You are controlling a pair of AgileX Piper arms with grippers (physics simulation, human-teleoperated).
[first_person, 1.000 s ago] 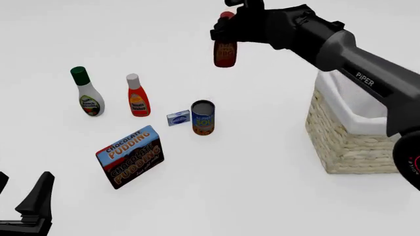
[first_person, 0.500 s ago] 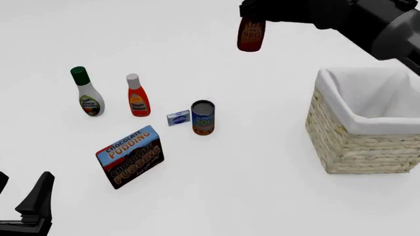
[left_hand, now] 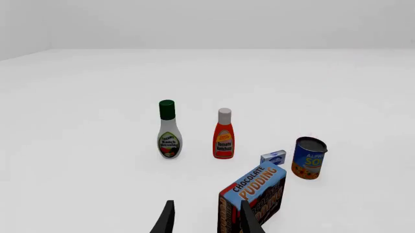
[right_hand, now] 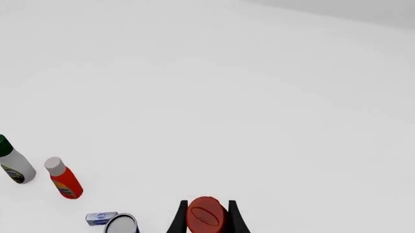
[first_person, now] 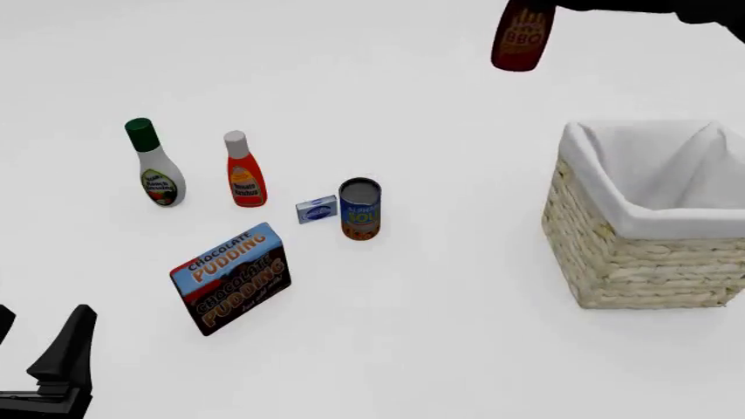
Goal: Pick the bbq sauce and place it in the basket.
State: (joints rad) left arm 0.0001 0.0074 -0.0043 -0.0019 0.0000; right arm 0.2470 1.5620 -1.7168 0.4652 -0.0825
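The bbq sauce (first_person: 521,37), a dark red-brown bottle with a BBQ label, hangs in the air at the top of the front view, left of and above the basket (first_person: 634,262). Its red cap (right_hand: 206,215) sits between the two dark fingers of my right gripper (right_hand: 206,222), which is shut on it. In the front view only a dark sliver of the right arm (first_person: 652,5) shows at the top edge. The wicker basket with its white lining stands at the right on the table. My left gripper (left_hand: 206,224) is open and holds nothing, low at the near left (first_person: 35,349).
On the table stand a white bottle with a green cap (first_person: 153,164), an orange bottle with a white cap (first_person: 243,171), a small blue box (first_person: 316,209), a soup can (first_person: 359,209) and a chocolate pudding box (first_person: 230,278).
My right gripper has carried the bbq sauce rightward and a little up, closer to the basket; most of the right arm has left the front view. The left arm has not moved.
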